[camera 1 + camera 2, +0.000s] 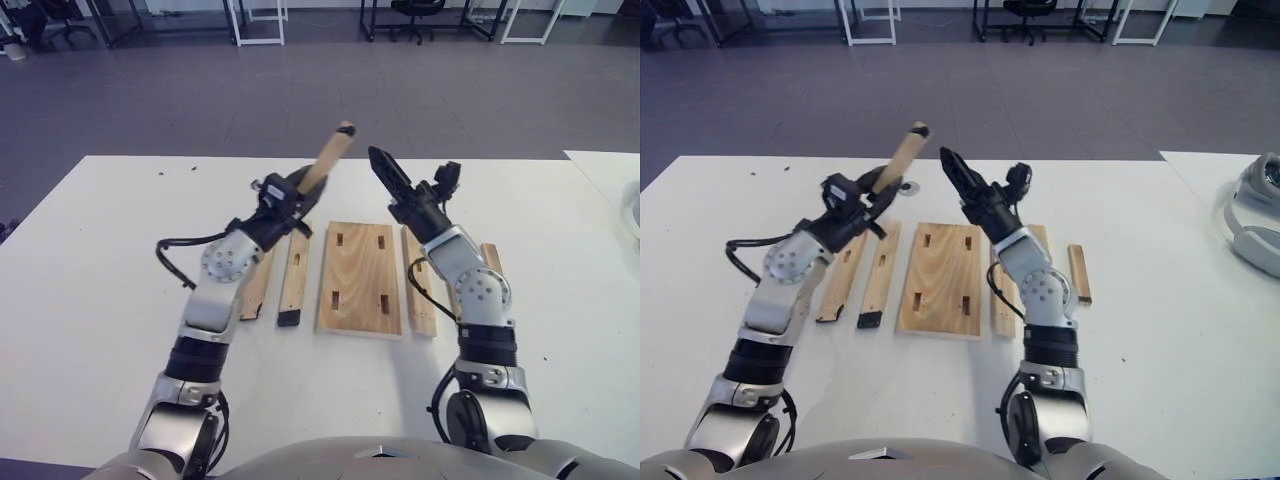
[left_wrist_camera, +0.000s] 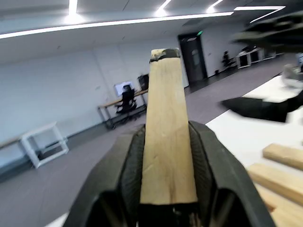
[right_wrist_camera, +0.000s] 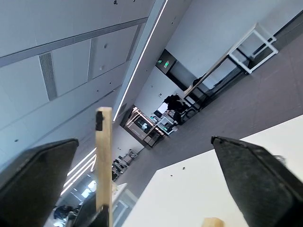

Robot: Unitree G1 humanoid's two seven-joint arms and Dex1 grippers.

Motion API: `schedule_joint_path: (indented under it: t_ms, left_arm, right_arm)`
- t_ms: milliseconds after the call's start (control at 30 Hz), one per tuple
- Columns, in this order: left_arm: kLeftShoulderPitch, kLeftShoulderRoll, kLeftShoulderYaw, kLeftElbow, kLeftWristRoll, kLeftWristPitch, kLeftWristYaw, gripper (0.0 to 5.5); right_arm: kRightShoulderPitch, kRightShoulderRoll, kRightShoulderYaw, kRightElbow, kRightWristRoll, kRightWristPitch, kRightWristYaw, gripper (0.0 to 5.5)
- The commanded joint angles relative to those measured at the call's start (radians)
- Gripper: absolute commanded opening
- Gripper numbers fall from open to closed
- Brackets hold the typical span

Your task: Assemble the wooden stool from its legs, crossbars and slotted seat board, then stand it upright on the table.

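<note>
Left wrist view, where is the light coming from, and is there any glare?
Left wrist view: ceiling light strips glare white above the leg clamped in the left hand. Right wrist view: a bright ceiling strip. Left eye view: the table is evenly lit, no hot spots.

Gap between leg (image 1: 328,160) and right claw (image 1: 385,166) — seat board (image 1: 360,282) uncovered.

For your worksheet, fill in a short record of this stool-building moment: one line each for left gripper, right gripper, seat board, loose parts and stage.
left gripper: shut on a leg, held raised and tilted above the table
right gripper: open, empty, raised near the leg's upper end
seat board: flat on the table, slots showing, nothing fitted
loose parts: two left pieces and two right pieces lie flat beside the board
stage: no parts joined yet
</note>
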Motion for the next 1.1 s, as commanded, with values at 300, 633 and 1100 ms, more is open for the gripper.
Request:
schedule_joint_path:
  t_ms: [300,633,1100]
  left_arm:
    - [-0.012,0.026,-0.046,-0.022,0.020,-0.021,-0.054,1.27]
    - [-0.006,0.044,-0.061,-0.019,0.047,-0.025,-0.070,1.27]
    - [0.107,0.056,0.008,-0.038,0.023,0.041,-0.017,3.16]
  right_arm:
    - [-0.001,-0.013,-0.030,-0.129,0.141,0.110,-0.121,2.90]
    - [0.026,-0.056,-0.004,-0.147,0.132,0.148,-0.107,1.06]
    - [0.342,-0.163,-0.118,-0.264,-0.197,-0.118,-0.159,0.41]
